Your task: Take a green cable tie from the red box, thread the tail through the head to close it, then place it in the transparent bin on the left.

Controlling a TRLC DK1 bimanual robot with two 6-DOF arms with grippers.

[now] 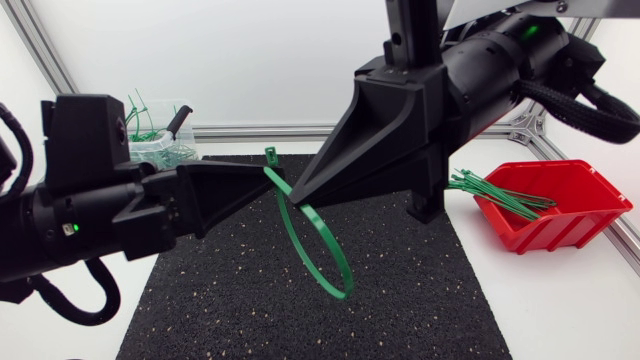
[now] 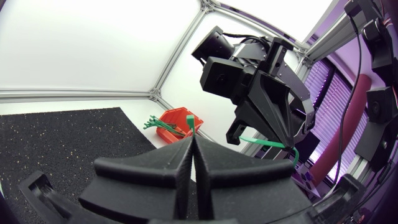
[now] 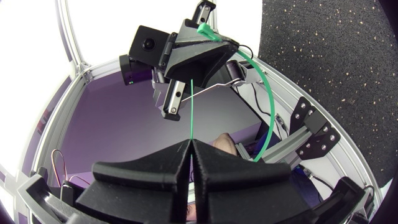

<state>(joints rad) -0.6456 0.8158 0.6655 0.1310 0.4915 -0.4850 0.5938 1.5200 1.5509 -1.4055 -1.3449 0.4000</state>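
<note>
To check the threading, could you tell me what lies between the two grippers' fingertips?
Only the green cable tie: a short stretch bridges the left gripper and right gripper, its loop hanging over the black mat. The head view shows this.

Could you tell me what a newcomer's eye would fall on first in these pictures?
A green cable tie hangs in a wide loop above the black mat at the table's middle, the jaws of the left arm shut on it near its head and those of the right arm on its tail. To the right sits a red box with more green ties.
</note>
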